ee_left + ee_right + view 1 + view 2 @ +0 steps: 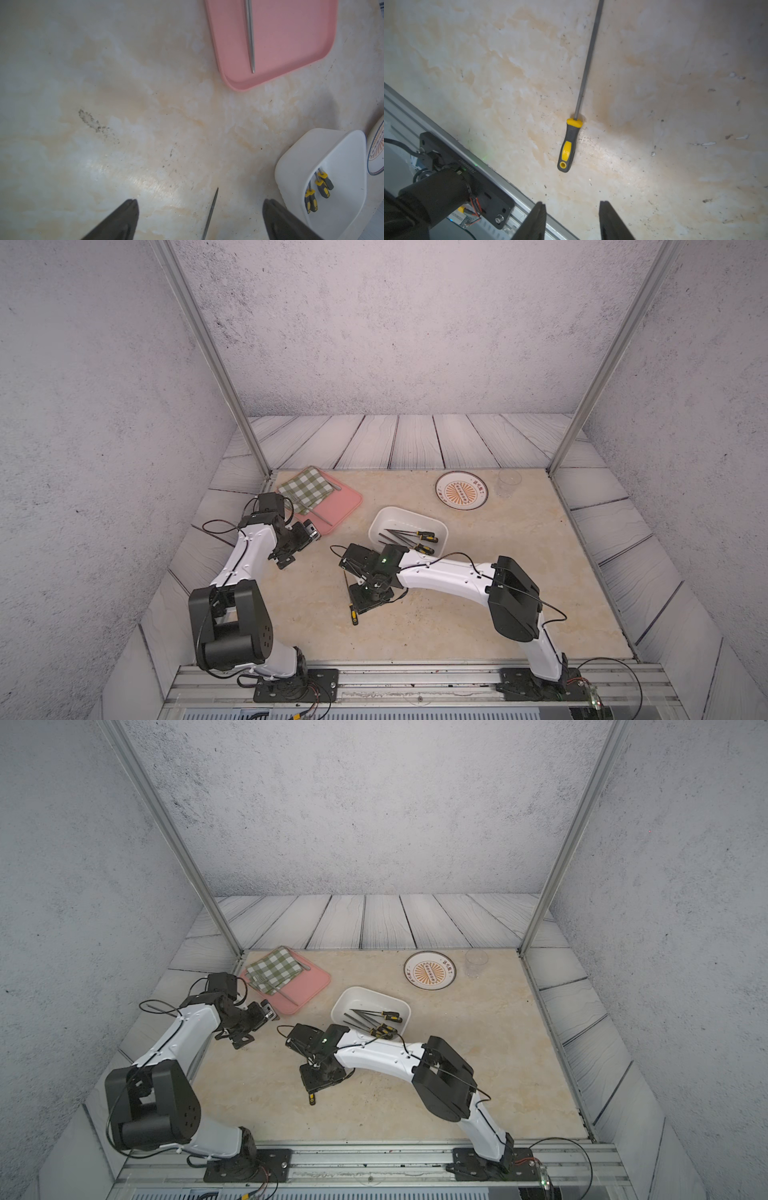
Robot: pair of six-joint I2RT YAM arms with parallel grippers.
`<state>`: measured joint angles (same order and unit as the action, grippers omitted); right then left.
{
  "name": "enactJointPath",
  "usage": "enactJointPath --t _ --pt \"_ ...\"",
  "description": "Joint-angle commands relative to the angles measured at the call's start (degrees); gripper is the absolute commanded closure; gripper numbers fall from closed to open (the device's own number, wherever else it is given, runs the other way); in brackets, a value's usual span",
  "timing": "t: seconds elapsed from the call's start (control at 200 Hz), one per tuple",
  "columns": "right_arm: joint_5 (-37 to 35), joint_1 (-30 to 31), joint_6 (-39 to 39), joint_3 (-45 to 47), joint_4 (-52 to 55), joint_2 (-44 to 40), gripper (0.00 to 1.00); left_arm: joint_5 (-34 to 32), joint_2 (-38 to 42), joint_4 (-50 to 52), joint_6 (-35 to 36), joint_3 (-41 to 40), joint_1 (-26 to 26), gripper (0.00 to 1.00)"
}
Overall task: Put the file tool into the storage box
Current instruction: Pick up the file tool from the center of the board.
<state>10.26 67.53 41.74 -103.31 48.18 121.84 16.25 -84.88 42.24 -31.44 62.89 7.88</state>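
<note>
1. Right arm (pixel 440 572) covers the near edge of the storage box (pixel 384 519).
2. Plate (pixel 484 491) lettering is too small to read.
3. File tool (pixel 572 133) lies on the table (pixel 498 593), outside the box, half-hidden in both top views.
4. Left gripper (pixel 199 202) and right gripper (pixel 572 204) are both released and empty.

The storage box (pixel 395 516) stands in the middle of the table (pixel 493 641) with several files (pixel 409 536) in it, the file tool (pixel 353 615) lies on the table before it and slightly left, the tray (pixel 340 506) bearing the cloth (pixel 306 488) lies behind and left of the box, and the plate (pixel 462 490) lies behind and right, the cup (pixel 508 483) just beside its right.
</note>
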Motion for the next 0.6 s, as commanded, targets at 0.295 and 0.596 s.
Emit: enactJointPath --t 0.295,0.596 --pt "-2.7 1.4 -1.8 -12.0 6.1 10.2 0.52 2.2 3.1 1.0 1.3 -2.9 0.6 0.01" --pt "-2.7 1.4 -3.0 -19.0 9.5 18.0 0.52 3.7 3.4 -0.2 0.1 -2.3 0.6 0.01"
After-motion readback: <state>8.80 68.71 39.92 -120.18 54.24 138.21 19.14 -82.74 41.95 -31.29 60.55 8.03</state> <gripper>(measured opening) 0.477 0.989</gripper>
